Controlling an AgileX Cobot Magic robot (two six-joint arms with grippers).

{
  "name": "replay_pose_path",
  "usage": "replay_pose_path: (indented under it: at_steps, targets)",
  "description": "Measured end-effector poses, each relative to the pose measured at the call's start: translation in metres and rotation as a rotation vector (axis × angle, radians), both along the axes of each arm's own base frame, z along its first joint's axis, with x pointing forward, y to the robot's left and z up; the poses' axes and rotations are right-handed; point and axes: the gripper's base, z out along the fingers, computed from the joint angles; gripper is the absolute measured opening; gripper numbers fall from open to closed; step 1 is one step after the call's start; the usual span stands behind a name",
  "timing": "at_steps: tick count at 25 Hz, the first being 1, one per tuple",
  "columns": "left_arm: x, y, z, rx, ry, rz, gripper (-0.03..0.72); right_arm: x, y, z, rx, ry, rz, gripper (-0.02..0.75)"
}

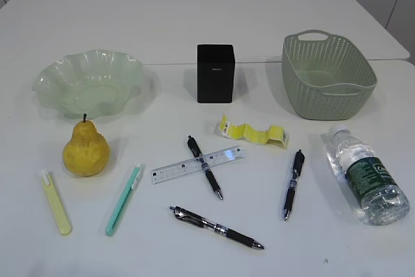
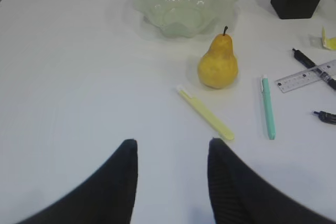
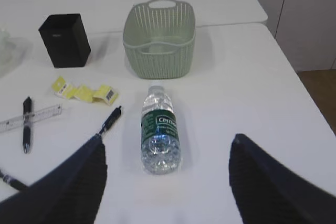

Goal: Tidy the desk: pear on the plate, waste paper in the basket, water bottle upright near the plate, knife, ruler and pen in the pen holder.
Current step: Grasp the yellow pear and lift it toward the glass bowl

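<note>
Both grippers, left (image 2: pixel 170 148) & right (image 3: pixel 168 153), gape empty above desk (image 1: pixel 194 17); pear (image 1: pixel 85 150) beside plate (image 1: pixel 89 83), bottle (image 1: pixel 367 176) lying flat.

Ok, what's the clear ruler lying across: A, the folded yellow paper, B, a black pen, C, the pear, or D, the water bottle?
B: the ruler crosses over a black pen in front of the black box, while the pear, the bottle and the yellow paper lie apart from it.
</note>
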Motion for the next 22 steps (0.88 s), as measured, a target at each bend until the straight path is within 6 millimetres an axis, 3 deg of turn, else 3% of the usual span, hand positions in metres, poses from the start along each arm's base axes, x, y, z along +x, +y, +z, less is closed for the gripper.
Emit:
replay_pose_path:
  at_steps: [4,9,16,22]
  targets:
    - [0.024,-0.001,0.009,-0.017,0.025,0.0,0.358,0.031,-0.001,0.011,0.017,0.009,-0.004,0.54]
    - [0.062,0.001,0.018,-0.026,-0.014,0.018,0.441,0.075,0.0,0.009,0.026,0.121,0.026,0.54]
    - [0.119,0.001,0.017,-0.029,0.105,0.019,0.455,0.131,0.003,0.011,-0.034,0.257,0.139,0.524]
    - [0.154,-0.007,0.028,0.018,0.141,-0.038,0.455,0.173,0.01,0.013,0.0,0.339,0.236,0.519]
